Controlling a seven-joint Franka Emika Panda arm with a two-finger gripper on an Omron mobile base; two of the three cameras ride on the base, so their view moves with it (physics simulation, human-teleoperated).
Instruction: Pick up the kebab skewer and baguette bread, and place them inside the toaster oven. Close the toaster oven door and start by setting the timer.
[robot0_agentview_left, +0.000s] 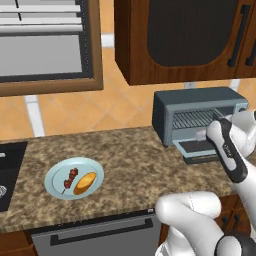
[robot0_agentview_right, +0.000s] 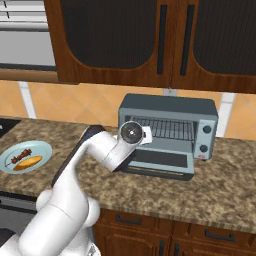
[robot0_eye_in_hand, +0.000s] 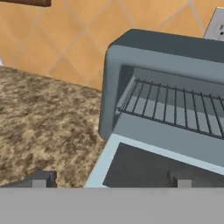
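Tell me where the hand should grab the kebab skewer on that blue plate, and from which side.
Grip the kebab skewer across its chunky middle, coming straight down from above. It lies flat on the plate, so there is nothing to get under, and the thin stick ends look harder to pinch. Set the fingers across its length, keeping them off the baguette bread lying close beside it.

Granite counter (robot0_agentview_left: 130, 155), wooden cabinets (robot0_agentview_right: 130, 40)

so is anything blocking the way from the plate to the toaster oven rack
Nothing visible does. The toaster oven door lies dropped open, the wire rack is bare, and the counter between the plate and the toaster oven is bare granite.
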